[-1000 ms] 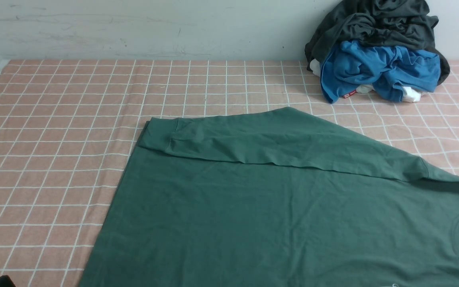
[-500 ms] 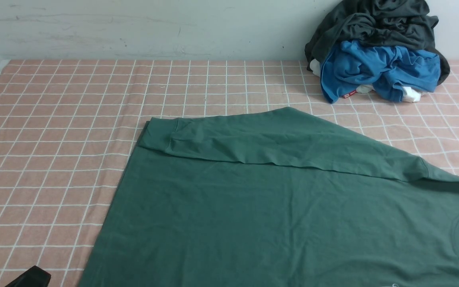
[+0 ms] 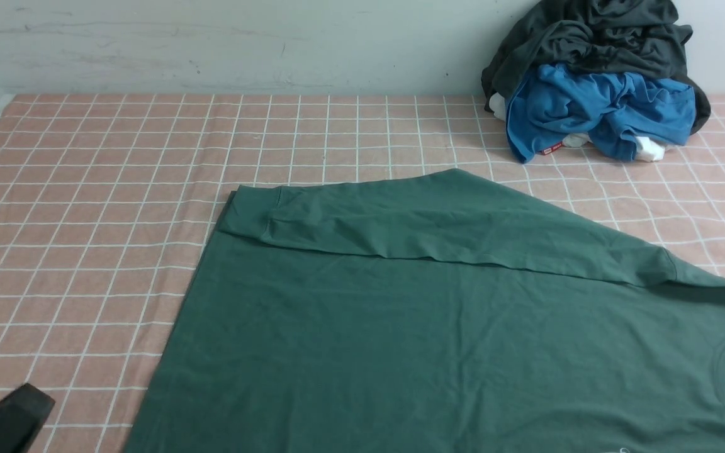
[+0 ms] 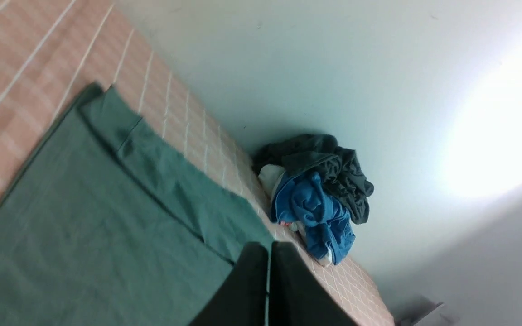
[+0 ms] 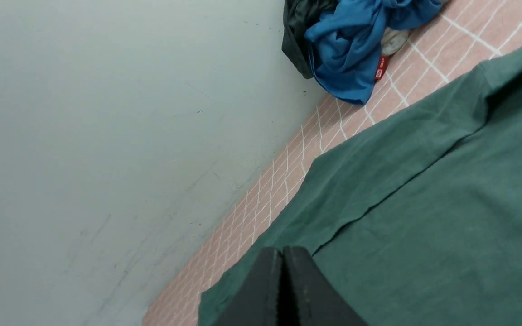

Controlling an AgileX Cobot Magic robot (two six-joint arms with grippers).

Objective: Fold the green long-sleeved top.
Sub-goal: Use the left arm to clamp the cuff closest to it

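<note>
Over the near left corner of the tabletop (image 3: pixel 85 157), front view, the left gripper (image 3: pixel 22 406) pokes in low, beside the green long-sleeved top (image 3: pixel 438 340), spread flat from centre to the near right edge, one sleeve folded across. Left wrist view: its fingers press together, empty, angled over the top. Right wrist view: the right gripper (image 5: pixel 282 253) hangs above the top, fingers closed on nothing.

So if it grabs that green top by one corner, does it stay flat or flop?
Probably floppy: the green top lies flat with soft creases and its sleeve is folded over the body, so a lifted corner would likely drape. It looks thin, so likely light. Pushed, it would probably bunch up on the checked cloth.
</note>
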